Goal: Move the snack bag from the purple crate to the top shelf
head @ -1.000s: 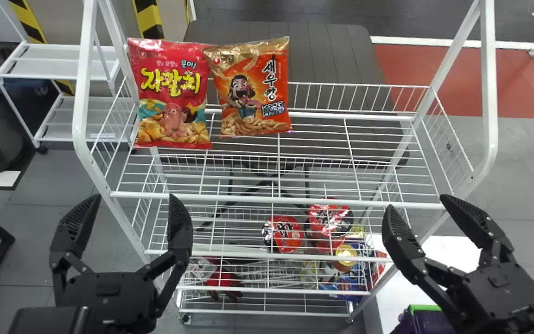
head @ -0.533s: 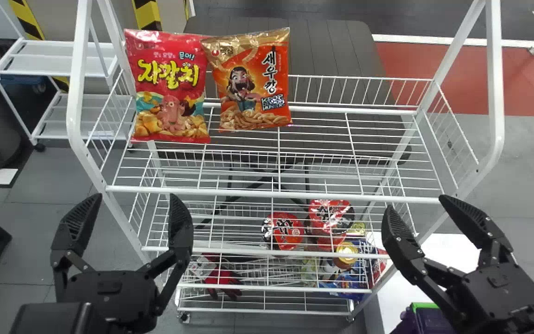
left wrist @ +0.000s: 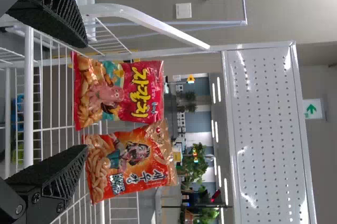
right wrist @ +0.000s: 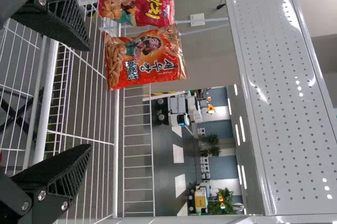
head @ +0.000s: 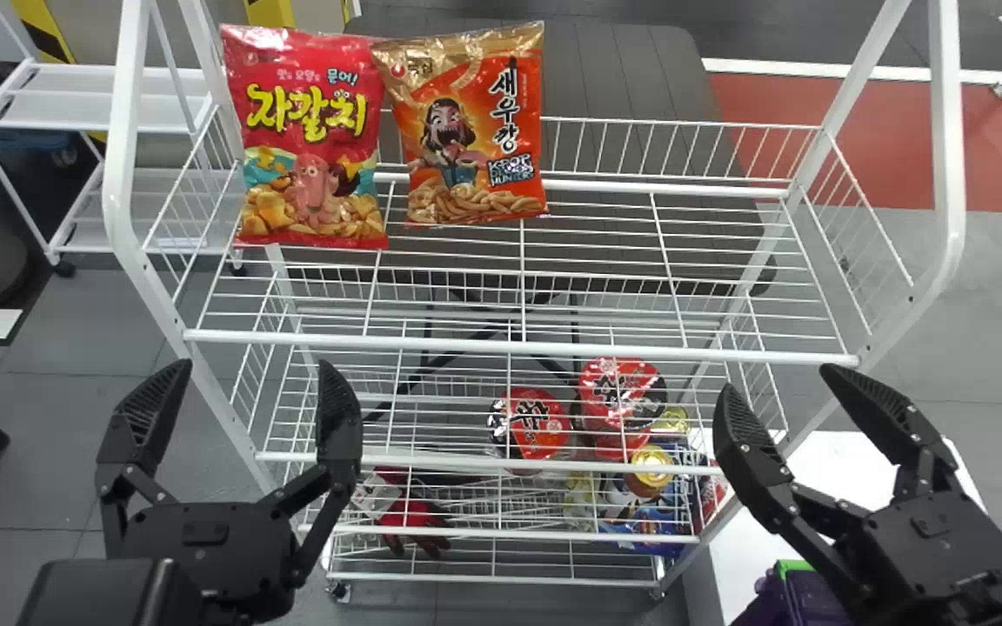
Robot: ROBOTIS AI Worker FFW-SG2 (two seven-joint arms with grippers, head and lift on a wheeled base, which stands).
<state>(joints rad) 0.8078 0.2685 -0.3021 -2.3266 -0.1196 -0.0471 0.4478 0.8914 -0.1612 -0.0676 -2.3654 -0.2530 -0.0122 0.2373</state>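
Seen from the head: glossy red snack bag (head: 305, 139) and orange snack bag (head: 470, 130) upright on wire top shelf (head: 518, 346), beyond left gripper (head: 254, 362) and right gripper (head: 778, 377), jaws spread; left wrist view: both ahead of ribbed, wedge-shaped jaws; right wrist view: both nearer one jaw.

In the head view, the top shelf (head: 466, 345) now sits higher and appears broader than before. The red bag (head: 310, 139) and orange bag (head: 473, 130) likewise register higher and larger.
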